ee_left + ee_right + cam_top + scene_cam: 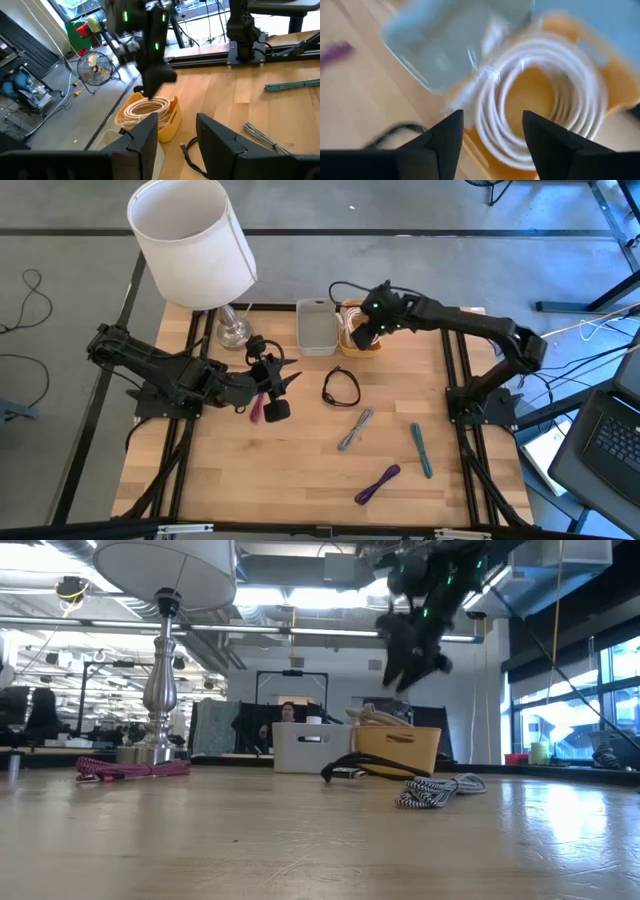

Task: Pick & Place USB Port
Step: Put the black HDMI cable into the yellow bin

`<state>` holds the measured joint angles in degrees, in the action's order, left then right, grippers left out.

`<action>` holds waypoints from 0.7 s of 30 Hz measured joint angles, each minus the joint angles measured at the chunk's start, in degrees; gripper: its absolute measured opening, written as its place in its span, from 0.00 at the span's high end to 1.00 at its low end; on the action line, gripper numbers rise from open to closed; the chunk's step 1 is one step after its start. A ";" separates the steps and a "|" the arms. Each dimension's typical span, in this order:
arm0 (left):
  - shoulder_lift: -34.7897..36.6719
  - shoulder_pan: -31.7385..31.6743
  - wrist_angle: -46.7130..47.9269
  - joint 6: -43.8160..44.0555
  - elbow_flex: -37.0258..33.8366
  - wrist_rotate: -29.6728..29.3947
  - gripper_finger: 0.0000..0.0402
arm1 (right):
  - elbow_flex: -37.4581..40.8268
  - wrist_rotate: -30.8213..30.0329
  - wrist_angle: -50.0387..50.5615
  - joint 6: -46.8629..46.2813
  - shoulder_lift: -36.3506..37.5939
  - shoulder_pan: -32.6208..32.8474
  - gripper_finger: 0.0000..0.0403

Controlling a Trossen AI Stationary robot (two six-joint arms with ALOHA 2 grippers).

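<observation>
A white cable coil (520, 100) lies in the yellow basket (358, 340) at the table's far edge; it also shows as the coil (147, 107) in the left wrist view. My right gripper (492, 135) is open and hovers just above the coil, seen over the basket (398, 748) as the gripper (412, 655) in the low view. It touches nothing. My left gripper (175, 137) is open and waits over the table's left part (283, 378), beside a pink cable (255, 408) lying flat on the wood.
A grey bin (316, 327) stands left of the basket, and a lamp (195, 240) stands at the far left. A black cable (341, 387), a striped cable (355, 428), a teal cable (421, 450) and a purple cable (377, 483) lie on the table's right half.
</observation>
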<state>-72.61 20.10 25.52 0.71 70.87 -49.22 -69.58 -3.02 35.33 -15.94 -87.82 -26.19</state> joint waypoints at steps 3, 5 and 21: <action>-0.01 0.00 0.00 0.00 0.00 -0.01 0.68 | -2.59 -0.55 0.83 1.74 4.59 1.95 0.51; -0.01 0.00 0.00 0.00 0.00 -0.02 0.68 | -4.56 -0.32 2.88 2.87 7.34 3.65 0.53; -0.01 0.00 0.00 -0.02 -0.02 -0.02 0.68 | -7.65 21.72 12.43 -12.41 21.10 25.77 0.63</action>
<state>-72.62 20.10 25.52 0.69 70.85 -49.23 -77.23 18.70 47.76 -28.35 -66.72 -0.41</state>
